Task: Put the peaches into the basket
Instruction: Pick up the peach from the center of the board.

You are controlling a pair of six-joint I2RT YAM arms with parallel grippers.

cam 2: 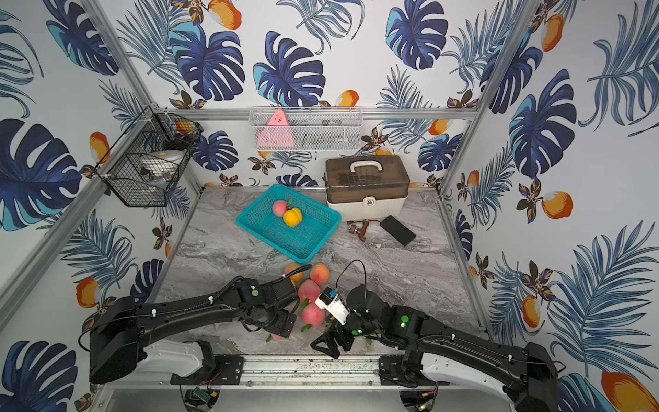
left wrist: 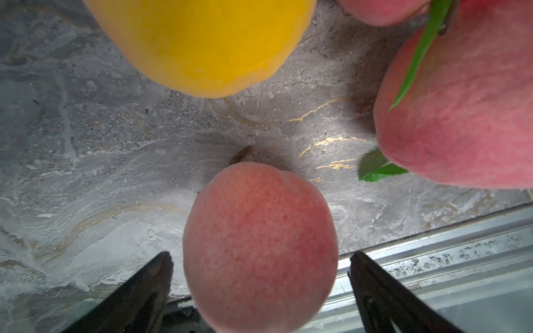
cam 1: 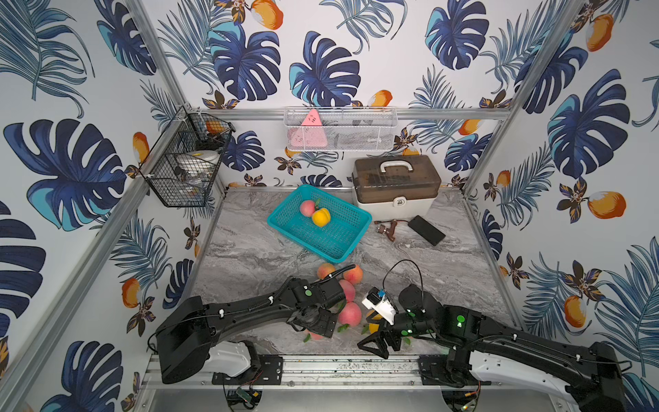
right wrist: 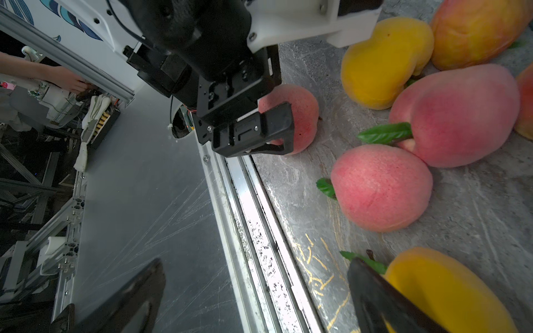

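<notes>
Now my left claw (left wrist: pixel 261 254) stands wide around a pink peach (left wrist: pixel 259 227) at the near edge, not gripping it. My right claw (right wrist: pixel 253 261) gapes empty; the teal basket (cam 1: pixel 331 240), farther back, holds two peaches (cam 1: pixel 320 217).

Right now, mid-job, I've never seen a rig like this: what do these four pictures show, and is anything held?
Two black robot arms, each ending in a two-fingered gripper. Two pictures look down on the whole scene; the other two come from cameras on the wrists. On the marble table stands the teal basket with two peaches inside; the other peaches lie near the arms. The left gripper is open around a pink peach, not closed on it. The right gripper is open beside a yellow peach. Nothing is held.
</notes>
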